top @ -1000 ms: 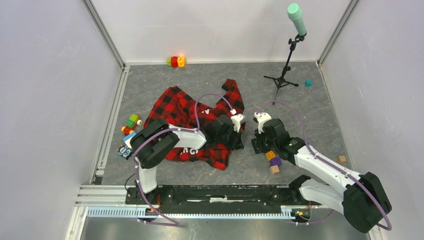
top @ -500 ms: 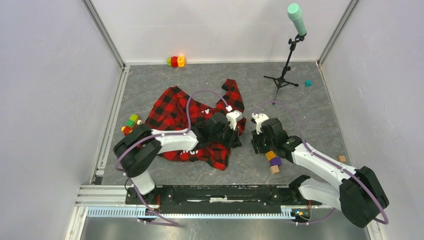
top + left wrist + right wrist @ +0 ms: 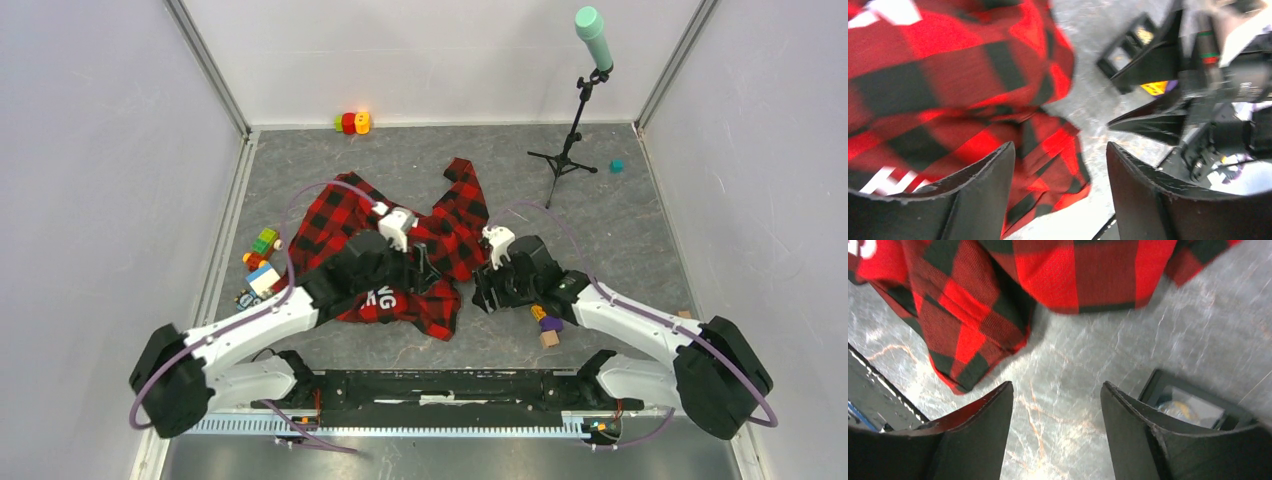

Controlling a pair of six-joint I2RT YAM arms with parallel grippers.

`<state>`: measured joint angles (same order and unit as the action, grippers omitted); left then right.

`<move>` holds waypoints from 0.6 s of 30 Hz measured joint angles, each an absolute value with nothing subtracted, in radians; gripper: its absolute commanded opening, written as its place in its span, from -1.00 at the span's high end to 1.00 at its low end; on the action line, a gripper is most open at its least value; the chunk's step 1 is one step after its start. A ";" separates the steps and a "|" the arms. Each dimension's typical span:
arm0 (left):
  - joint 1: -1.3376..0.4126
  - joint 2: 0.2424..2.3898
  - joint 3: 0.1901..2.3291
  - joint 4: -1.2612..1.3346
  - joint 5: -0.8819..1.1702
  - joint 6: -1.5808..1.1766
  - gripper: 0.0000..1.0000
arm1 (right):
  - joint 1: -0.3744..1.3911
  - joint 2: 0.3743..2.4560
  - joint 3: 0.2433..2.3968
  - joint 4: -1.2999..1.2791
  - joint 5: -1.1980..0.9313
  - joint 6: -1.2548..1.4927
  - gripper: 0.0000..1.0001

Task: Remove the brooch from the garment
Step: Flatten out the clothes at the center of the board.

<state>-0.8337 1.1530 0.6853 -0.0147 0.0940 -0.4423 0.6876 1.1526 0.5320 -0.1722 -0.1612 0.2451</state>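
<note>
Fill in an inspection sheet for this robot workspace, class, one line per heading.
Surface: grey marbled table, flat.
Job's things: red-and-black checked flannel shirt crumpled mid-table; brooch, likely the round gold item in small black frame just right of shirt.
Clutter: coloured toy blocks at left edge; green, red and yellow blocks by far wall; small wooden cube at near right; green-tipped microphone on black stand, far right.
Grippers: left gripper open above shirt; right gripper open above bare table beside shirt hem.
Cables: purple cable arching above shirt.
Surroundings: plain white walls.
</note>
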 measured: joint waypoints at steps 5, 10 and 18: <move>-0.798 0.946 0.589 -0.167 -0.054 -0.494 -0.95 | 0.687 1.171 0.594 -0.081 -0.156 0.234 -0.86; -0.798 0.789 0.550 -0.343 -0.209 -0.582 -1.00 | 0.693 1.270 0.710 0.017 -0.157 0.192 -0.90; -0.797 0.770 0.428 -0.459 -0.309 -0.758 -0.90 | 0.742 1.490 0.846 0.088 -0.130 0.151 -0.30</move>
